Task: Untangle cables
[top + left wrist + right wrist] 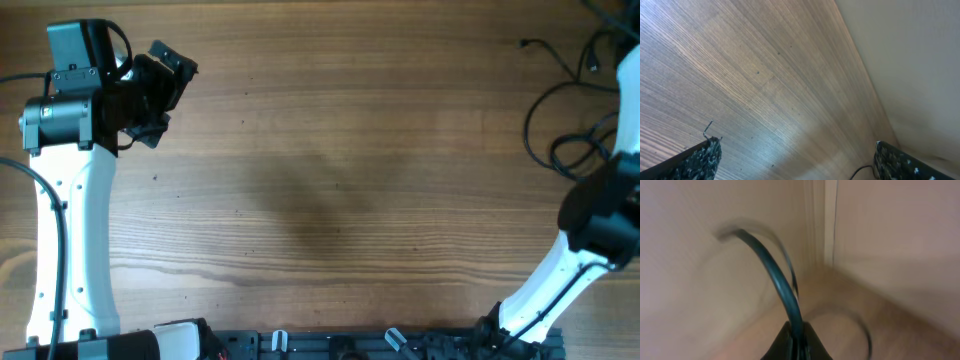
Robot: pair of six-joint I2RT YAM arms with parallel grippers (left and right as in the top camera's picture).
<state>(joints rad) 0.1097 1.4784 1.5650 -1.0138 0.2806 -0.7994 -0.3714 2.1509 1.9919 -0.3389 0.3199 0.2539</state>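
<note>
Right pincer (797, 336) pinches a thin black flexible cable (776, 277) arching above its tips, likely to draw it free; left pincer (796, 150) hangs spread.

Overhead straight down on table (330, 180); wrists close.

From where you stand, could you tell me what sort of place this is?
Probably a robotics lab bench: a wooden table, a white left arm and right arm mounted at its near edge, and loose black cables by the far right corner.
</note>
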